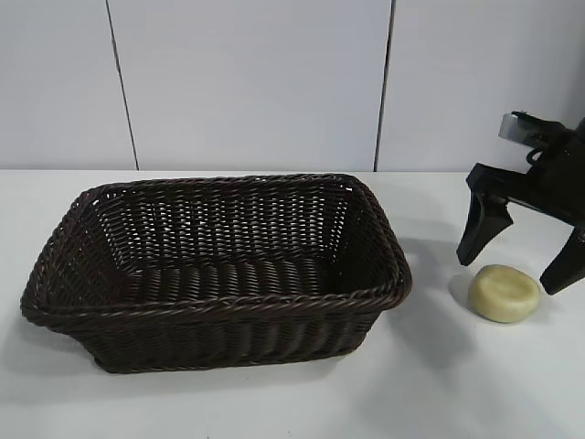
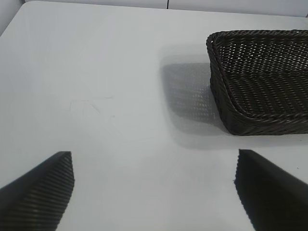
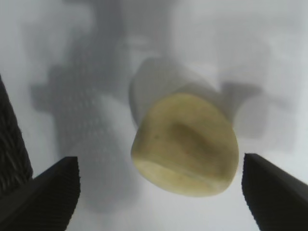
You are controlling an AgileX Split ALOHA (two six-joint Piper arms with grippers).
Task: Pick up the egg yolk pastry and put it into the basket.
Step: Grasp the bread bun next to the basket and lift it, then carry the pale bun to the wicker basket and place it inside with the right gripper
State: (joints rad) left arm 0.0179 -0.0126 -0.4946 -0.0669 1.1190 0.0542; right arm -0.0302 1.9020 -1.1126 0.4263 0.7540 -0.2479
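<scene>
The egg yolk pastry [image 1: 505, 293], a pale cream-yellow puck with a dimple on top, lies on the white table to the right of the basket [image 1: 219, 311]. The basket is dark brown wicker, rectangular and empty. My right gripper [image 1: 517, 267] is open and hovers just behind and above the pastry, with its fingers spread wider than the pastry. In the right wrist view the pastry [image 3: 185, 144] sits just ahead of the open fingers, not touched. My left gripper [image 2: 154, 187] is open and empty over bare table, with the basket [image 2: 250, 120] off to one side.
A white panelled wall stands behind the table. Bare table surface lies in front of the basket and around the pastry.
</scene>
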